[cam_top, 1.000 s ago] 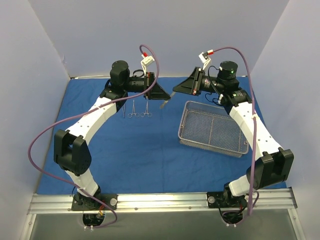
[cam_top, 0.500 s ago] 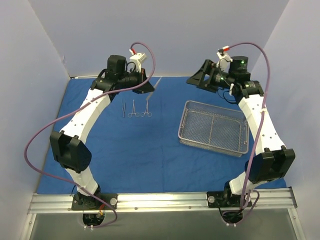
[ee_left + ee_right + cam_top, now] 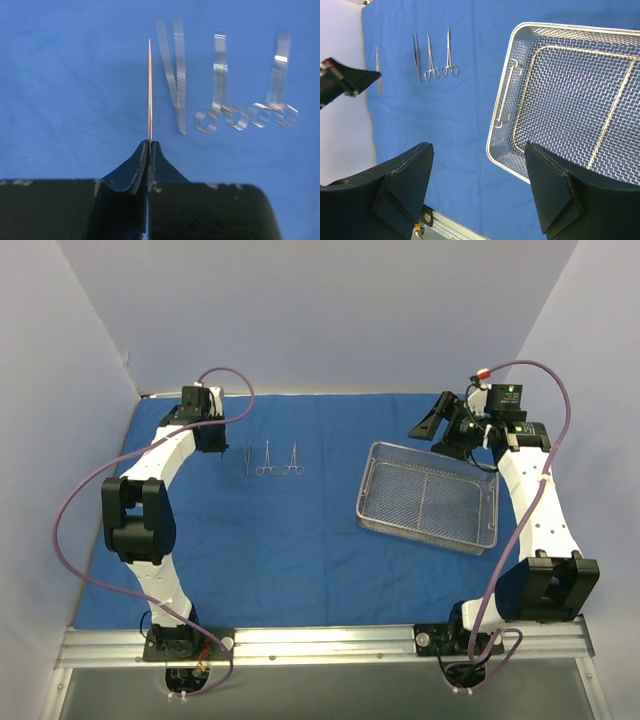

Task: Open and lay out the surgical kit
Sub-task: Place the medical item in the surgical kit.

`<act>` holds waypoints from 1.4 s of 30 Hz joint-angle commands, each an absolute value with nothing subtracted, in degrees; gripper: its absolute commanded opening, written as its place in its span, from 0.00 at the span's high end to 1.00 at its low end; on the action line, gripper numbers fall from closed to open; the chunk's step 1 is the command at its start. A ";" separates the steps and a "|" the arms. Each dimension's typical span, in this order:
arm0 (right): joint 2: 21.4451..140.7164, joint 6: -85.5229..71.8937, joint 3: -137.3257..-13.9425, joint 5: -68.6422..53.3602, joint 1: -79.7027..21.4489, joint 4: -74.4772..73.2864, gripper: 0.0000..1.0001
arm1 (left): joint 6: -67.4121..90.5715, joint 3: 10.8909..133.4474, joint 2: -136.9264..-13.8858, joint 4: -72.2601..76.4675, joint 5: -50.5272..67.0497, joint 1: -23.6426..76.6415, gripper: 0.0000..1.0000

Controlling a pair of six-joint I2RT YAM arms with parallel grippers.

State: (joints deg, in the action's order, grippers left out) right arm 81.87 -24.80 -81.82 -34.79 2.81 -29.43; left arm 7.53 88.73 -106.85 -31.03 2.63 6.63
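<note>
Surgical kit, part laid out.

Top view: wrap (image 3: 300,560) open and spread flat over the table (image 3: 330,695). Tray (image 3: 400,495) stands on it at the right, empty. Three instruments (image 3: 267,460) lie in a row just left of centre, well apart from the tray. Left hand (image 3: 214,445) is just left of the row. Right hand (image 3: 437,425) is above the tray's far corner.

Left wrist view: left hand closed on a fourth instrument (image 3: 149,90), thin and seen edge-on, over the wrap beside the row.

Right wrist view: right hand open, holding nothing. Tray bare.

Status, as judged: unwrapping done, three of four instruments placed. Left to do: set the fourth instrument beside the others and release it.
</note>
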 commanded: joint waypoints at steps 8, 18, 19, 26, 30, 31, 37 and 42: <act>79.45 -24.26 -81.47 -33.84 5.27 -31.02 0.26 | 12.91 93.68 -117.77 -24.96 -1.49 4.13 0.98; 79.98 -24.35 -81.04 -33.49 6.50 -32.25 0.26 | 15.47 98.00 -123.66 -24.96 -1.06 4.04 0.98; 80.07 -24.35 -81.04 -33.49 6.59 -32.26 0.26 | 15.38 98.17 -123.92 -25.05 -1.05 4.13 0.98; 81.30 -24.43 -81.56 -33.66 6.68 -32.17 0.26 | 13.45 100.72 -126.47 -27.15 -1.05 4.04 0.98; 81.74 -24.52 -81.65 -33.66 6.68 -31.99 0.26 | 12.75 101.07 -126.83 -28.12 -1.23 3.96 0.98; 81.74 -24.52 -81.65 -33.66 6.68 -31.99 0.26 | 12.74 101.25 -126.83 -28.56 -1.32 3.96 0.98; 82.18 -24.52 -81.56 -33.84 6.77 -31.73 0.26 | 12.74 99.58 -125.86 -28.39 -1.14 3.96 0.98; 82.44 -24.52 -81.39 -34.19 6.68 -31.46 0.26 | 12.39 100.28 -127.18 -29.18 -1.14 3.96 0.92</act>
